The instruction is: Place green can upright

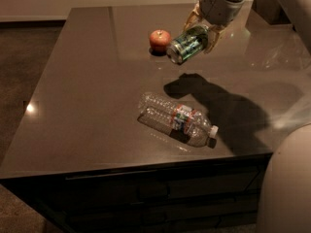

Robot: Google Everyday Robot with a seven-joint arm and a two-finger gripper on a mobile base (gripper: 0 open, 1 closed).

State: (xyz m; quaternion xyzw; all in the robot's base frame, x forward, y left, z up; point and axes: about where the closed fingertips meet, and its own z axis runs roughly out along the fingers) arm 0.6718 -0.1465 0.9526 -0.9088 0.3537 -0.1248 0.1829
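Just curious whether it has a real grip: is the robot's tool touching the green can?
Touching. The camera view shows the tool clamped on both sides of the tilted green can, beside the apple.

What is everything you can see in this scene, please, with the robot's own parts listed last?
table: one, dark brown, fills most of the view
apple: one, red, far middle of the table
water bottle: one, clear with a white cap, lying on its side near the table's front edge
green can: one, green and white, held tilted on its side above the table, right of the apple
gripper: one, tan fingers, closed around the green can
arm: one, light grey, top right
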